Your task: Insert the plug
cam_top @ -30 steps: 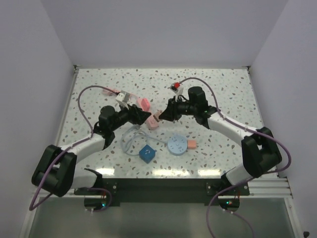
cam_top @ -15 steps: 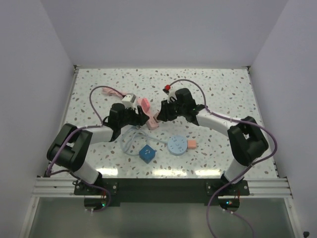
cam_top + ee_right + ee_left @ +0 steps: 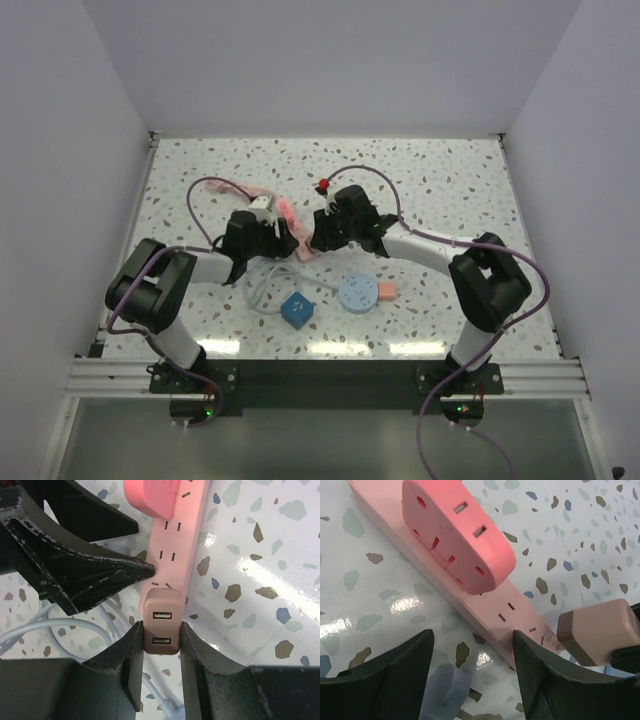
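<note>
A pink power strip (image 3: pixel 485 607) lies on the speckled table, with a rounded pink adapter (image 3: pixel 455 532) plugged into it. It shows in the right wrist view (image 3: pixel 177 535) and the top view (image 3: pixel 297 235) too. My right gripper (image 3: pixel 161 645) is shut on a brown-pink USB charger plug (image 3: pixel 162 620), held over the strip's near end; its prongs hover just above the end socket (image 3: pixel 540 632). The plug shows at the right of the left wrist view (image 3: pixel 597 630). My left gripper (image 3: pixel 472 680) is open, one finger (image 3: pixel 540 675) touching the strip's edge, the other on the table.
A pale blue cable (image 3: pixel 262 285) loops near the front. A blue cube (image 3: pixel 296 309), a light blue disc (image 3: pixel 357 293) and a small orange block (image 3: pixel 386 291) lie in front of the strip. White walls enclose the table.
Both arms have come down and together. The right gripper has lowered the plug over the strip's end. The left gripper has closed in beside the strip.
</note>
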